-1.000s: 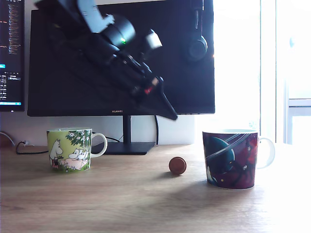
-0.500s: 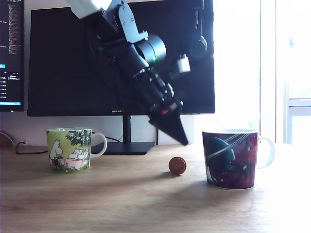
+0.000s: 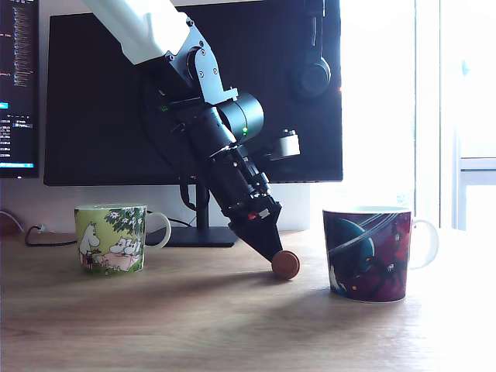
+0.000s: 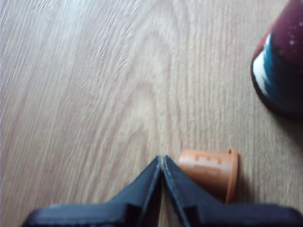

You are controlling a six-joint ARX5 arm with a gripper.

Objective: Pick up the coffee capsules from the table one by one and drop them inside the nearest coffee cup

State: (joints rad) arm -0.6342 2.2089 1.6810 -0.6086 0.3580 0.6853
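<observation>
One copper-brown capsule point(image 4: 210, 169) lay on its side on the table point(image 3: 194, 325), between the two mugs and nearer the dark blue mug point(image 3: 366, 253), which my wrist view cut off. My end effector point(image 4: 162, 166) was closed to a point, gripping nothing, tips down just beside the capsule. The green mug point(image 3: 111, 237) stood well apart. I counted no other capsules; both mugs' insides were hidden.

The monitor point(image 3: 116, 101) bezel reads "HUAWEI" (small, low centre); the second screen's point(image 3: 17, 85) text is illegible.
</observation>
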